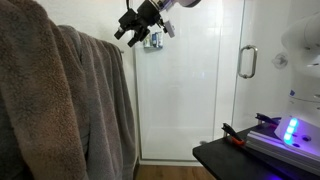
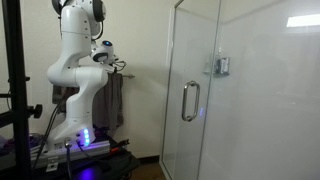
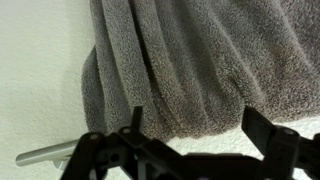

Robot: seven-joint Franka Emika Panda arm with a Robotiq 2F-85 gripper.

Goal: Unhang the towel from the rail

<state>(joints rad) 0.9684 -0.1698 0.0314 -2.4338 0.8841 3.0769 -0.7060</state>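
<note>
Towel (image 1: pixel 100 100) of dark taupe-grey terry is seen in an exterior view, hanging in long soft folds, well apart from the near corner of the black bench (image 1: pixel 212 155). The gripper (image 1: pixel 135 30) is placed just above it, before a glass shower door (image 1: pixel 190 90) with a curved chrome handle (image 1: pixel 247 62). In an exterior view the towel (image 2: pixel 113 100) is partly hidden behind the white arm (image 2: pixel 75 70). In the wrist view the plush towel (image 3: pixel 190 70) is shown against a white wall (image 3: pixel 40 60), with the thin silver rail (image 3: pixel 45 153) and its end cap beside it. The black fingers (image 3: pixel 135 125) are spread wide; nothing is held.
</note>
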